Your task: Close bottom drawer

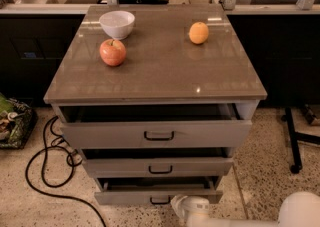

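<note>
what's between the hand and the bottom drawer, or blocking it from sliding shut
Nothing visible. The hand is right at the front of the bottom drawer, beside its handle; the part of its inside that shows looks bare.

Warm, moderate light from overhead. The glossy surface [165, 71] carries a small glare spot near its front edge and pale reflections along the far edge. The interior of the bottom drawer [130, 197] is in deep shadow. The white gripper [186, 207], at the bottom edge just before that drawer, looks washed out.

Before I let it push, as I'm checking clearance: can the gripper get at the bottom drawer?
Probably yes. The gripper sits right at the front of the open bottom drawer, with nothing visible between them.
</note>
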Robot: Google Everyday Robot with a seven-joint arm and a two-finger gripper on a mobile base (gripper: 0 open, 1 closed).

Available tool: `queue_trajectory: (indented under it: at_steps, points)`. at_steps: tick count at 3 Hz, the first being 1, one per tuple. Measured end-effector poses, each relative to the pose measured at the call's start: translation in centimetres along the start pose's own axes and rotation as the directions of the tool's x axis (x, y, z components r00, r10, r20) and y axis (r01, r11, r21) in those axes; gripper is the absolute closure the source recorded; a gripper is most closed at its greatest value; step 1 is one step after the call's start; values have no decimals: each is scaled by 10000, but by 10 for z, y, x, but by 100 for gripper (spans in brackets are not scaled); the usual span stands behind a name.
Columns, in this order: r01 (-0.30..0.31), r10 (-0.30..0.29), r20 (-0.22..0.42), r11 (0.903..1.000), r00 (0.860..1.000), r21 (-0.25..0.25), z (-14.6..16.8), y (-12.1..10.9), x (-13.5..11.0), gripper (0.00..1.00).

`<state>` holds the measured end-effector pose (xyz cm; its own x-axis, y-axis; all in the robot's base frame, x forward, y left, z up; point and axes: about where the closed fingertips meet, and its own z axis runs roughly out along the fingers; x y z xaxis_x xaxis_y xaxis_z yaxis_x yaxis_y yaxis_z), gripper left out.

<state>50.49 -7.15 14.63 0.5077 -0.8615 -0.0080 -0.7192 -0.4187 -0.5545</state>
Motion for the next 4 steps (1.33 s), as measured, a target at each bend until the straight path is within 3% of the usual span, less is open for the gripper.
queue_trajectory:
  at_steps: [1,4]
  points:
    - [-2,2,9,10000,10000,-6,1,0,-1,81]
    - [-11,11,33,10000,10000,-25,2,1,-2,12]
